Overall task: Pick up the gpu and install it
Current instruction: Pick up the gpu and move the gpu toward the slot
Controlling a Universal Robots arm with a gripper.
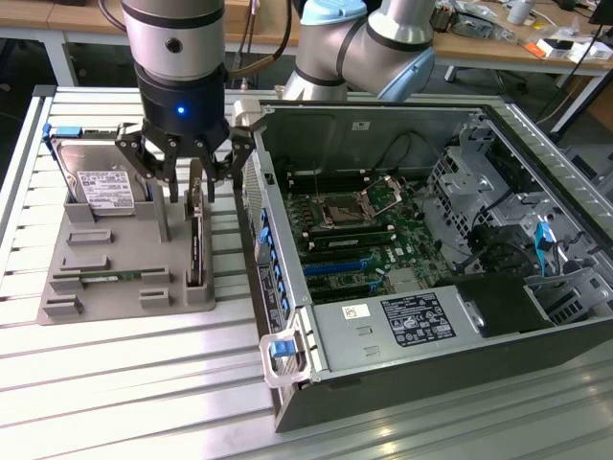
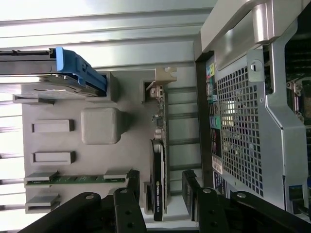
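The gpu [image 1: 195, 244] stands on edge in a slot at the exterior view's right side of a grey holder [image 1: 124, 254], its silver bracket end toward the back. In the wrist view the gpu [image 2: 159, 170] is a thin green and black card seen from its edge. My gripper [image 1: 194, 187] hangs right above it, open, with one black finger on each side of the card. In the wrist view the gripper [image 2: 160, 194] straddles the fan end, and a gap shows between each fingertip [image 2: 132, 191] and the card.
A silver hard drive [image 1: 101, 187] with a blue tab [image 2: 80, 73] and a memory stick [image 2: 77, 179] sit in the same holder. The open computer case [image 1: 287, 316] stands close on the exterior view's right, its motherboard [image 1: 359, 235] exposed, on a slatted metal table [image 1: 144, 383].
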